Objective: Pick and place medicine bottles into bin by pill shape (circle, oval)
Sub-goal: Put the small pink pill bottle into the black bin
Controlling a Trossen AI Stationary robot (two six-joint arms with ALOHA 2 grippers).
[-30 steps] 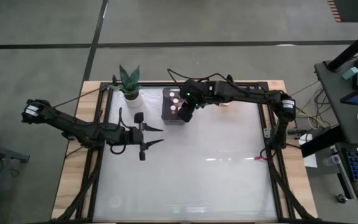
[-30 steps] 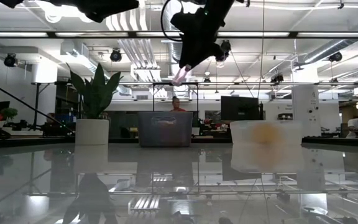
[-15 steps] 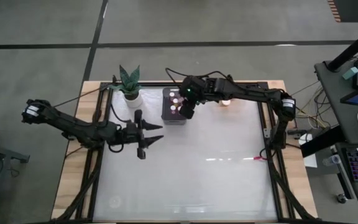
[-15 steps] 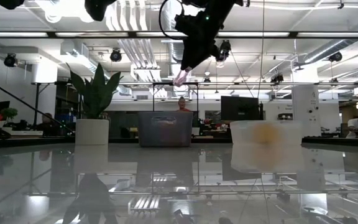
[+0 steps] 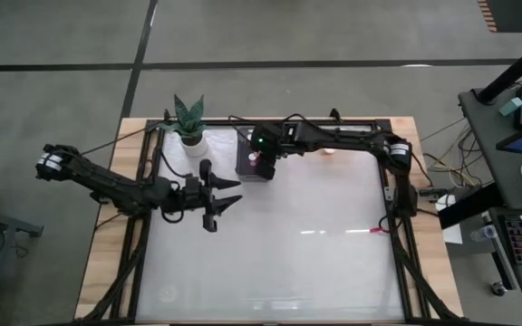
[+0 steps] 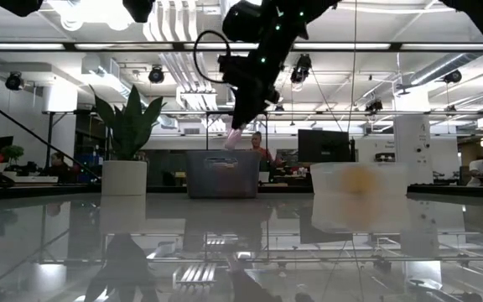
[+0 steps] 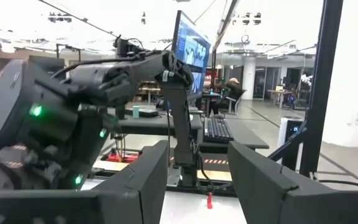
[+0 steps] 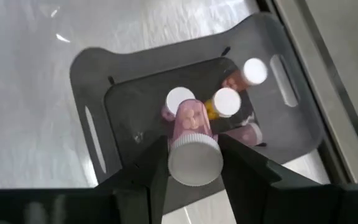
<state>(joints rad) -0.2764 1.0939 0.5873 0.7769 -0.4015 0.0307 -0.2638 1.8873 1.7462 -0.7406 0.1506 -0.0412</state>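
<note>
The right hand hangs above the dark grey plastic bin with slotted handles, its two dark fingers clamped on a small pinkish medicine bottle with a round white cap. The bottle lies tilted between the fingers, cap end toward the wrist, clear of the bin's rim and not touching anything below. Directly under the hand, inside the bin, several white-capped bottles stand or lean clustered toward one side of the floor; the other side of the floor is bare. In the high view the bin sits at the far edge of the glossy white desk, just beside a green plant in a white pot. One orange bottle stands apart near the far frame rail.

The left hand waits over the desk's left part, fingers spread open, well apart from the bin. The wide near half of the desk lies bare.
</note>
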